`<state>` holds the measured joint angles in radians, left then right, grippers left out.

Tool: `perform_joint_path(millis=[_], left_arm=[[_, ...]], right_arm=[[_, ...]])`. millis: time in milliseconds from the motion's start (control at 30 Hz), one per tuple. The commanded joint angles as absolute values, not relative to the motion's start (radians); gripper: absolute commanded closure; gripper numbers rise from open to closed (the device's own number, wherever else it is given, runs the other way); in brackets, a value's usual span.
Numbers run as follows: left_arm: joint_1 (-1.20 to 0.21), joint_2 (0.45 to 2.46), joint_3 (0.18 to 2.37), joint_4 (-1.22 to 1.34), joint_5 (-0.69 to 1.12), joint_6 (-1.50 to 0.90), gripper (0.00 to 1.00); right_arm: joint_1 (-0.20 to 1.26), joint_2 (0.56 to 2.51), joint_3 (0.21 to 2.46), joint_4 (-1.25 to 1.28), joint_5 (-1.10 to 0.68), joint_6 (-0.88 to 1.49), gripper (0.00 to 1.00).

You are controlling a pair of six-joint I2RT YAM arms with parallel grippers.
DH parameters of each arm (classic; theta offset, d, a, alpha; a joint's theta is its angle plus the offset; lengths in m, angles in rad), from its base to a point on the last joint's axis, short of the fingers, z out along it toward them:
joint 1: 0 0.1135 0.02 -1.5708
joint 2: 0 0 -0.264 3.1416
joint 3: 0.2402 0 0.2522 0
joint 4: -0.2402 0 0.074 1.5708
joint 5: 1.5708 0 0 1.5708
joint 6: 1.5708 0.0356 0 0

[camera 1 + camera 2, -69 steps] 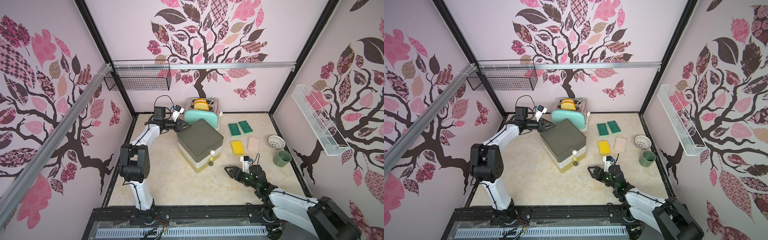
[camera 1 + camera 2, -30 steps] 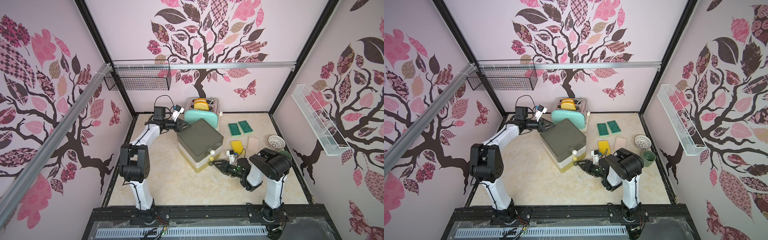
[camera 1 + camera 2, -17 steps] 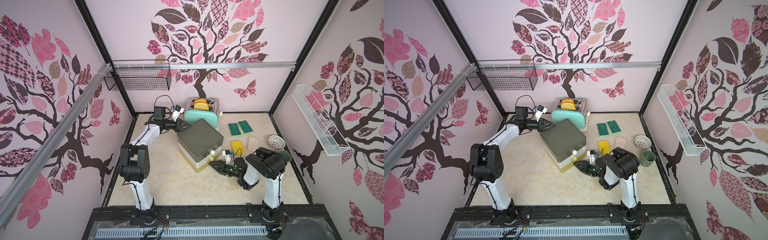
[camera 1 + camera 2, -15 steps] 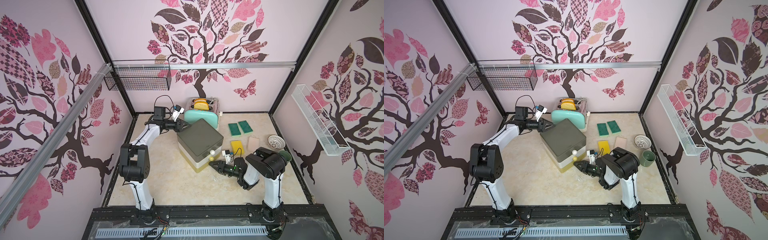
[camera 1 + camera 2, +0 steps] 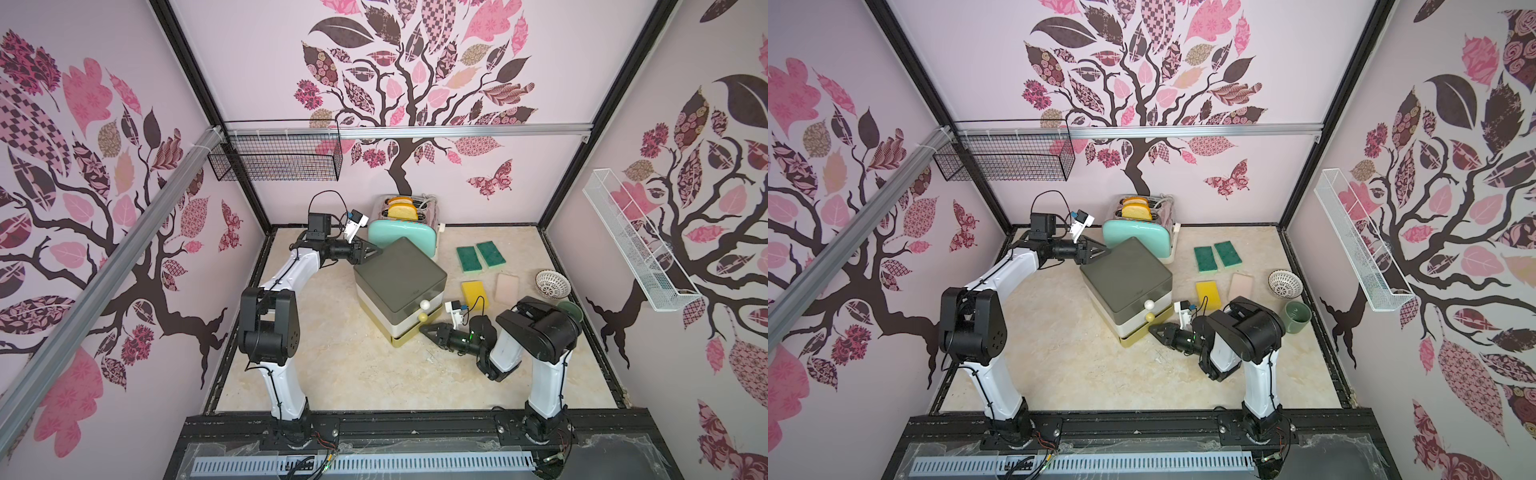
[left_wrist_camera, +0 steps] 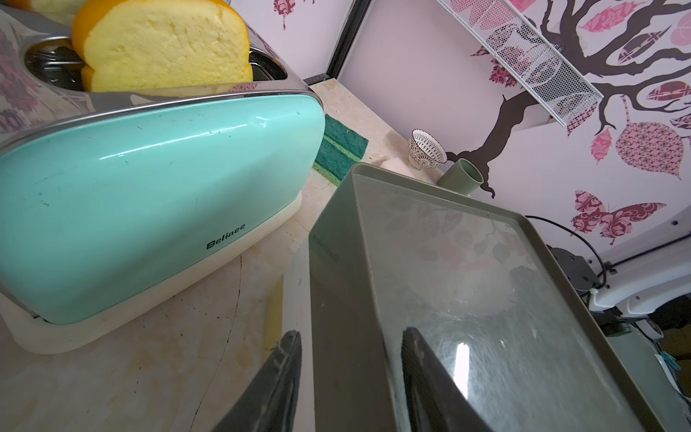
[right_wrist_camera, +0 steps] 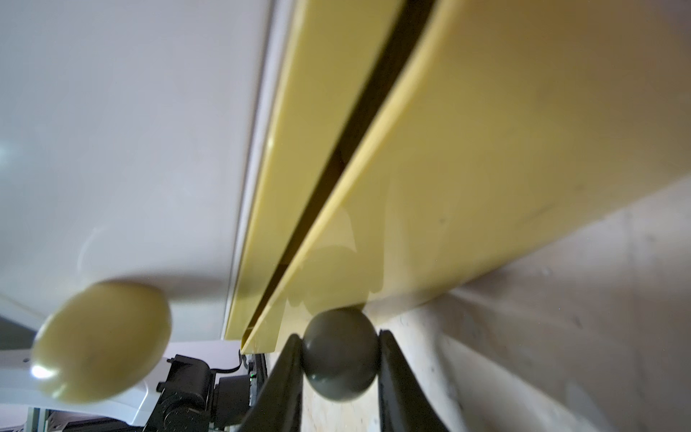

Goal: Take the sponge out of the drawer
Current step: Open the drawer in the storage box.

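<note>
Drawer Ajar, Two Grips

Plainly, the drawer unit is a stack with a grey-green top, a white tier and a yellow bottom drawer, standing mid-table just beside the mint toaster. The bottom drawer is only slightly open, so no sponge inside shows.

Only the right wrist view shows the right gripper with its fingers clenched on the grey knob of the bottom drawer; both top views hide that contact. The left wrist view and both top views show the left gripper fingers clamped over the unit's rear top corner.
</note>
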<state>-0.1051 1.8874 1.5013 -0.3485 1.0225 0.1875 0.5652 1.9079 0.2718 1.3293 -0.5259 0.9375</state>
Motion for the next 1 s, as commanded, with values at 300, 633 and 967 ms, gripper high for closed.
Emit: perform_joint_path(millis=[300,633,967], left_arm=[[-0.106,1.934,1.460,-0.409,0.957,0.232,0.53],[-0.105,1.945,1.463,-0.401,0.965,0.226,0.53],[-0.105,1.948,1.467,-0.399,0.969,0.225,0.53]], right_arm=[[0.566,1.439,0.208,0.492,-0.567,0.664,0.86],[0.602,1.097,0.181,0.020,-0.467,0.618,0.89],[0.632,0.727,0.143,-0.272,-0.355,0.730,0.89]])
